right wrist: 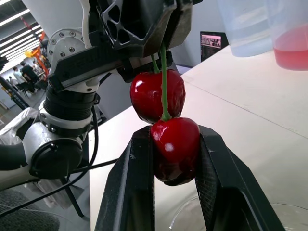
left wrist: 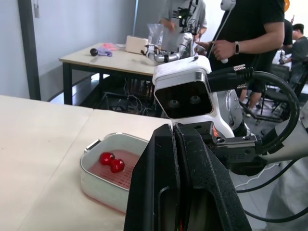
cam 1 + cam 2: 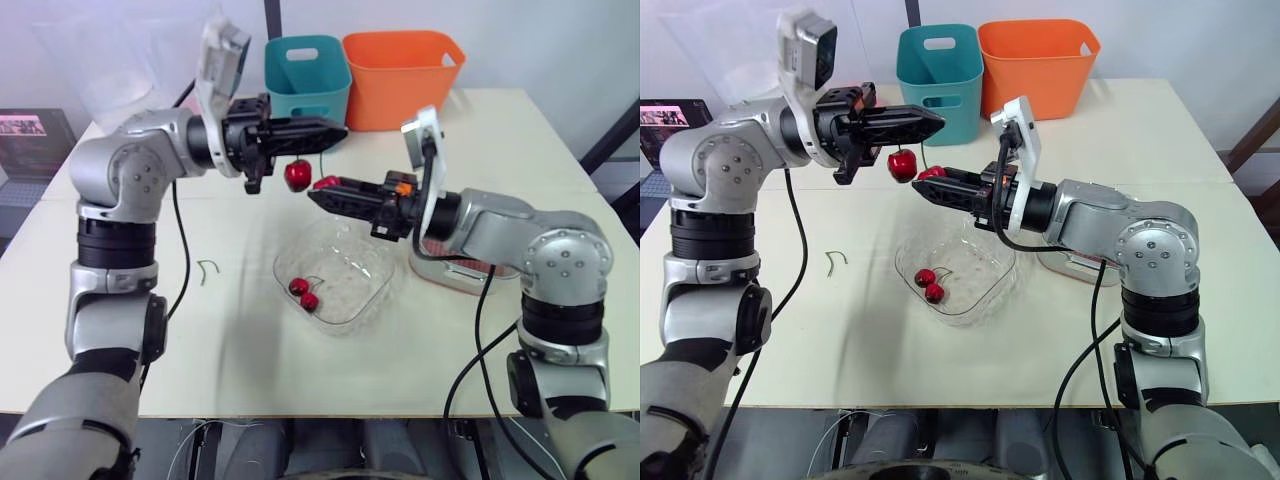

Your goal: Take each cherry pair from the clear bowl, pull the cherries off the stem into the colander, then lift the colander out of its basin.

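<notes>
A cherry pair hangs in the air above the clear bowl [image 3: 365, 290]. My left gripper [image 3: 335, 128] is shut on its green stem [image 1: 163, 82]. One cherry [image 3: 297, 175] dangles free below those fingers. My right gripper [image 3: 318, 190] is shut on the second cherry [image 1: 174, 147] of the pair. Another cherry pair [image 3: 303, 292] lies inside the bowl. The colander sits in its white basin [image 2: 91, 175] on the table under my right forearm, with two loose cherries [image 2: 110, 161] in it.
A bare green stem [image 3: 207, 270] lies on the table left of the bowl. A teal bin [image 3: 307, 75] and an orange bin [image 3: 400, 75] stand at the table's far edge. People [image 2: 250, 29] stand by another table in the left wrist view.
</notes>
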Motion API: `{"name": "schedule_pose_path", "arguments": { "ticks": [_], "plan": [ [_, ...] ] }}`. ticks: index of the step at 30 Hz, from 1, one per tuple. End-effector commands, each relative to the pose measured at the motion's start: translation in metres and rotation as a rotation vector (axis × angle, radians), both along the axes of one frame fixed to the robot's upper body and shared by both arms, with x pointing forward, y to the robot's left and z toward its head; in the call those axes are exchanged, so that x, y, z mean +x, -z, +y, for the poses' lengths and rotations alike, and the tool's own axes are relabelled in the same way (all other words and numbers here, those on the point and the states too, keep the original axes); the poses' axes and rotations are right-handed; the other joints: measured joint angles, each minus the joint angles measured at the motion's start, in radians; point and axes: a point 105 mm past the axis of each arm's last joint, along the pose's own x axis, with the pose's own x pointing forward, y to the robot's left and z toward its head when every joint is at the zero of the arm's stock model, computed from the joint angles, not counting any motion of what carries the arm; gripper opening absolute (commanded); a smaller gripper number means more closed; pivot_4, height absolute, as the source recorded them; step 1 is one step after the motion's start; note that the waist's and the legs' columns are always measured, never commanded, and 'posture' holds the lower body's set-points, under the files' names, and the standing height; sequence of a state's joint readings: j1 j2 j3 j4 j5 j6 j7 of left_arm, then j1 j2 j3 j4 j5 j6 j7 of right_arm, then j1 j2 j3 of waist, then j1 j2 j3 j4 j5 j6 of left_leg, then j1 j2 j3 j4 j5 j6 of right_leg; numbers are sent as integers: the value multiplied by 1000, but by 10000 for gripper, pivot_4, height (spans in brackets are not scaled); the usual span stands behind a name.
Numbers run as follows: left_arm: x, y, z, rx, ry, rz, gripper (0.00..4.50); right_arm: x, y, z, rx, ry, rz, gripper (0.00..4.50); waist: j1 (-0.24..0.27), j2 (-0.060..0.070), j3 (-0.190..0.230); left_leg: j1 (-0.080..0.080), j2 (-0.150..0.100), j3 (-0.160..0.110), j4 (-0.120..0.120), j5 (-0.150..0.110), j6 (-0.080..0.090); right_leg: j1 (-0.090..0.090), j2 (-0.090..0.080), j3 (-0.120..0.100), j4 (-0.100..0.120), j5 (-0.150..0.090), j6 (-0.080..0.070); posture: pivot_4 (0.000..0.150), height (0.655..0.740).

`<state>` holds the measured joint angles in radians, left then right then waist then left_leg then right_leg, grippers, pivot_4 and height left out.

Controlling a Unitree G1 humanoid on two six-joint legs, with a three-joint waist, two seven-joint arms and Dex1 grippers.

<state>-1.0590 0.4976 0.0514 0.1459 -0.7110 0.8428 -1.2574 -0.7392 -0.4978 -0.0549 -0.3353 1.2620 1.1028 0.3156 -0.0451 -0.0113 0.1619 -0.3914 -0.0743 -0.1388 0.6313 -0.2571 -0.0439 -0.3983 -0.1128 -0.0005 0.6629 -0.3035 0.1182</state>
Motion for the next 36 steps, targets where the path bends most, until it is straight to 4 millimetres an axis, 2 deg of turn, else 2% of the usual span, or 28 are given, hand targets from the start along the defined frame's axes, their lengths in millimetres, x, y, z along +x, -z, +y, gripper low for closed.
{"name": "schedule_pose_path", "arguments": {
  "ticks": [1, 7, 12, 13, 16, 19, 21, 25, 30, 31, 32, 33, 36],
  "plan": [
    [-6, -14, 2, -25, 10, -53, 0, -9, 13, -1, -74, -25, -15, 8071, 0, 0, 0, 0, 0, 0, 0, 0, 0, 0, 0, 0, 0, 0, 0, 1500, 7394],
    [-4, -17, 4, -27, 2, -58, 0, -10, 32, -8, -139, -19, 3, 8071, -1, 0, 0, 0, 0, 0, 0, 0, 0, 0, 0, 0, 0, 0, 0, 1500, 7394],
    [1, -6, 5, -1, -32, -65, 0, 0, 23, -26, -115, 55, -33, 8071, 1, 0, 0, 0, 0, 0, 0, 0, 0, 0, 0, 0, 0, 0, 0, 1500, 7394],
    [2, -4, 5, 4, -44, -70, 0, 4, 19, -35, -113, 90, -56, 8071, 2, 0, 0, 0, 0, 0, 0, 0, 0, 0, 0, 0, 0, 0, 0, 1500, 7394],
    [6, 5, 7, 12, -77, -64, 0, 26, 9, -86, -169, 298, -140, 8071, 8, 0, 0, 0, -1, 0, 0, 0, 0, 1, 0, 0, -1, 0, 0, 1500, 7394],
    [5, 13, 8, 16, -83, -51, 0, 36, 15, -133, -299, 453, -185, 8071, 11, -1, 0, 0, -2, 1, 0, -1, 2, 2, -1, 0, -2, 0, 0, 1500, 7394],
    [5, 18, 8, 22, -84, -45, 0, 36, 23, -156, -373, 510, -185, 8071, 10, -1, 0, 0, -2, 1, 0, -1, 2, 2, -1, 0, -2, 0, 0, 1500, 7394],
    [6, 29, 7, 46, -85, -30, 0, 35, 41, -183, -465, 558, -144, 8071, -1, -1, 0, 0, 0, 4, 0, -1, 2, 2, 0, 0, -1, 0, 0, 1500, 7394],
    [8, 37, 6, 67, -83, -28, 0, 36, 57, -188, -501, 559, -116, 8071, 0, -1, 0, 2, 1, 5, 0, -1, 2, 1, 1, 0, 0, 0, 0, 1500, 7394],
    [9, 38, 5, 71, -83, -30, 0, 38, 59, -190, -516, 566, -120, 12107, 3, -1, 0, 2, 1, 5, 0, -1, 2, 1, 1, 0, 0, 0, 0, 1500, 7394],
    [9, 38, 5, 76, -85, -37, 0, 38, 60, -190, -520, 566, -120, 18026, 3, 0, 0, 1, 1, 5, 0, -1, 2, 2, 0, 0, -1, 0, 0, 1500, 7394],
    [9, 38, 5, 79, -86, -40, 0, 39, 59, -191, -521, 568, -123, 20024, 4, 0, 0, 1, 1, 5, 0, -1, 2, 1, 0, 0, -1, 0, 0, 1500, 7394],
    [8, 36, 6, 82, -86, -46, 0, 41, 50, -193, -501, 576, -137, 33614, 5, -1, 0, 1, 1, 4, 0, -1, 2, 2, 0, 0, -1, 0, 0, 1500, 7394]
  ]
}}
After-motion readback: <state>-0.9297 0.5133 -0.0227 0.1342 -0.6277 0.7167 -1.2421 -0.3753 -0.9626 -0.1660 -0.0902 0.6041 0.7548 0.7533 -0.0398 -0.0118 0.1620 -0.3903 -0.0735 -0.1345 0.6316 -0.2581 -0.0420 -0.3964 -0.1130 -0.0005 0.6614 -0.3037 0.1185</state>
